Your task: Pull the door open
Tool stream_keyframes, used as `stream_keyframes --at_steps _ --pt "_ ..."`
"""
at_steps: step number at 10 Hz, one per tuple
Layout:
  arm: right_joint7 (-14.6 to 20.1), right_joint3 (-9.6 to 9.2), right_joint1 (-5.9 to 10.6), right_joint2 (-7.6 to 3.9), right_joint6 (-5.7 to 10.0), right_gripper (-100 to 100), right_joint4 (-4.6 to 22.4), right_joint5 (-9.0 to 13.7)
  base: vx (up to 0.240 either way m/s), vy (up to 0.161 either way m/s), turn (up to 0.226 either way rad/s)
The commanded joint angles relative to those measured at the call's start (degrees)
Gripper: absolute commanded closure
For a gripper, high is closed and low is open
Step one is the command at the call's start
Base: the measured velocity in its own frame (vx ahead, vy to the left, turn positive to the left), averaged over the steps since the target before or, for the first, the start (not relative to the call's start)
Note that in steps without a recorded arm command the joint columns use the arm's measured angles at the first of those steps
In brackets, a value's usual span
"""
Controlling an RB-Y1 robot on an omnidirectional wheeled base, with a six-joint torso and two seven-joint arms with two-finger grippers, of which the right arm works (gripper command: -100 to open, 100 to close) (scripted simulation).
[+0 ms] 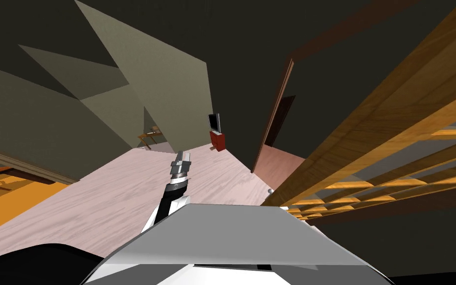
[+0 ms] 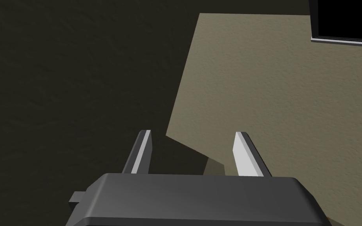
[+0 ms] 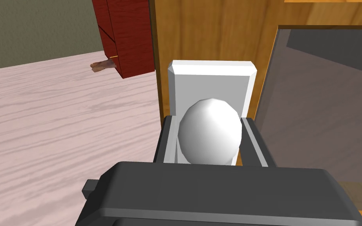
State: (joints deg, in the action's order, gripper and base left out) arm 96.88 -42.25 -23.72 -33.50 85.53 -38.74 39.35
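Door (image 1: 370, 128) — where is it found?
It is seen close on the right in the head view, a warm wood frame crossed by slats, with greyish glass panes (image 3: 321, 98) set in it.

And the knob (image 3: 209, 131)?
A white rounded knob is mounted on a white plate (image 3: 211, 78) at the door's edge, just beside a pane. The right gripper (image 3: 209, 122) is closed narrowly about it, with its fingers (image 3: 255, 137) laid along the knob's two sides.

How is the left gripper (image 1: 181, 159) held?
It is held out ahead over the floor, well apart from the door. Its fingers (image 2: 245, 153) are spread wide and nothing is held between them.

What is noted of the floor (image 1: 123, 198)?
Pale pinkish boards with a streaked grain are laid across the room. At the far left a patch of orange floor (image 1: 4, 208) is seen.

And the room beyond?
A red cabinet (image 1: 217, 140) is stood on the boards by the far wall, with a dark screen (image 1: 214, 121) on top. A small table (image 1: 149, 136) is set farther left, and a dark brown doorway (image 1: 274, 118) is seen to the cabinet's right. The walls are rendered in dull olive and near-black.
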Motion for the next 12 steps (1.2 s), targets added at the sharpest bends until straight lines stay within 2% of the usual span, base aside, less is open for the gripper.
stream_keyframes --at_steps 1,2,12 --pt "0.4 -0.7 -0.23 -0.01 1.68 100 0.8 -0.5 -0.068 -0.044 0.013" --pt "0.3 -0.49 -0.15 0.03 0.84 100 0.6 -0.4 -0.026 -0.019 0.01" --pt "1.9 0.32 -3.29 3.43 3.75 100 5.3 2.8 0.018 -0.008 0.23"
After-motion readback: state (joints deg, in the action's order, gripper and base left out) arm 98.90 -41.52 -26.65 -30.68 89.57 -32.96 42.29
